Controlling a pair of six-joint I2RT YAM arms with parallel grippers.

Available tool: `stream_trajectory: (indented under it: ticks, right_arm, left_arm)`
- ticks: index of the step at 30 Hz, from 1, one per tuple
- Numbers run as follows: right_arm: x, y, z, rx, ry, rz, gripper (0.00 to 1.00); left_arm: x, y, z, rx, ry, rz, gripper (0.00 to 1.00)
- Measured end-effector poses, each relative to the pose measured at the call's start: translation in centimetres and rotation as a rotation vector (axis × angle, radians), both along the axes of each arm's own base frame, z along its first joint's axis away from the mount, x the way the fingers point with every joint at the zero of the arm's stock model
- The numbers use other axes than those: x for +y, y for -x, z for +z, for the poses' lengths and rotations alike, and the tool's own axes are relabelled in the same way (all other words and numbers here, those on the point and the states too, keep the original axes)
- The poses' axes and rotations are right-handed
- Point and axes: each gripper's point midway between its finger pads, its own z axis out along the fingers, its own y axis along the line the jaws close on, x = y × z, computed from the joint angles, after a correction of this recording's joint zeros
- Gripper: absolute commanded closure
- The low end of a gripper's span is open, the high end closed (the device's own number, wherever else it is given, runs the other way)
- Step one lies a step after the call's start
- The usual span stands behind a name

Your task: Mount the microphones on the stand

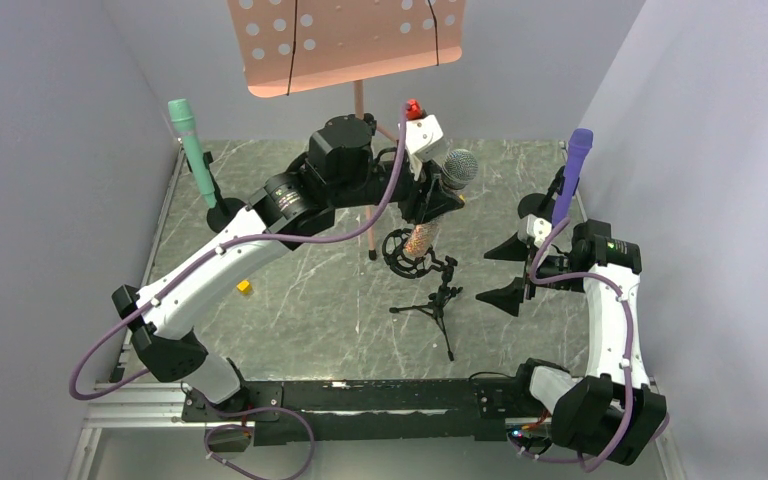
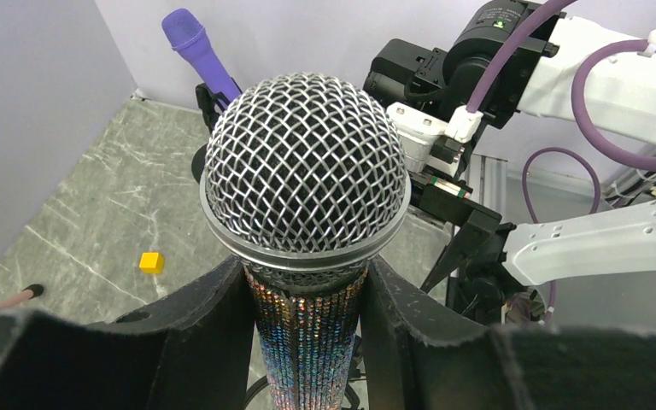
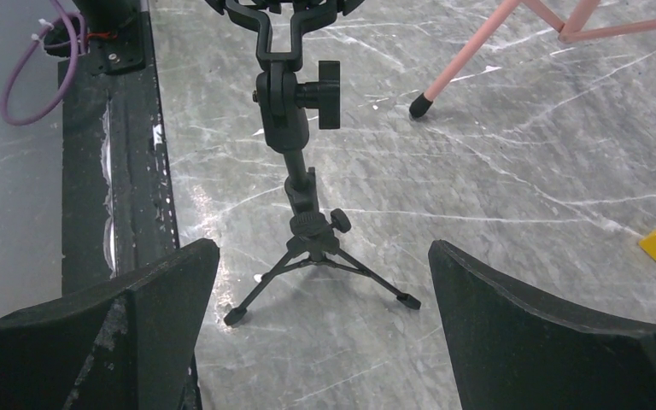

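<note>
Left jaws: the left gripper [image 2: 306, 342] is clamped on the glittery silver microphone [image 2: 306, 179], one black finger [image 2: 196, 333] on each side of the sparkly shaft.
Just above the left jaws: the grey mesh head, upright, its metal band sitting right over the fingertips.
Below the left jaws: the shaft runs down to the black shock mount [image 1: 405, 255]; its lower end is at the ring, but whether it is seated inside cannot be told.
Under the mount: the tripod stand [image 1: 440, 300], standing with its legs splayed on the marbled table [image 1: 290, 300].
Behind the left jaws: the pole of a pink music stand [image 1: 345, 40], its perforated tray high above.
Far left of the left jaws: the mint green microphone [image 1: 192, 150], upright in a black holder by the left wall, well apart from the gripper.
Near the left arm: a small yellow cube [image 1: 244, 287] on the table.
Right jaws: the right gripper [image 3: 323, 248] is spread wide, gripping no object.
Ahead of the right jaws: the tripod stand, framed in the gap but apart from both fingers.
Behind the right jaws: the purple microphone [image 1: 572, 175], tilted slightly in a black holder by the right wall, near the gripper yet not touching it.
</note>
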Motion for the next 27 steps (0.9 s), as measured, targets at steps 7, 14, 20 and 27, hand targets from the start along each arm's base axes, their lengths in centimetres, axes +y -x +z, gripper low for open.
stream_trajectory:
  ticks: [7,14,20,27]
  right_arm:
    - [0.0,0.0,-0.1,0.000,0.002,0.000,0.00]
    - [-0.1,0.0,-0.2,0.005,0.008,-0.001,0.00]
    - [-0.1,0.0,-0.3,0.005,0.008,0.000,0.00]
    - [-0.1,0.0,-0.3,0.005,0.008,0.000,0.00]
  left_arm:
    - [-0.1,0.2,-0.2,-0.023,-0.015,-0.012,1.00]
    - [-0.2,0.8,-0.5,-0.029,-0.032,-0.037,1.00]
    - [-0.4,1.4,-0.8,-0.031,-0.050,-0.061,1.00]
    - [-0.6,2.0,-1.1,-0.035,-0.061,-0.079,1.00]
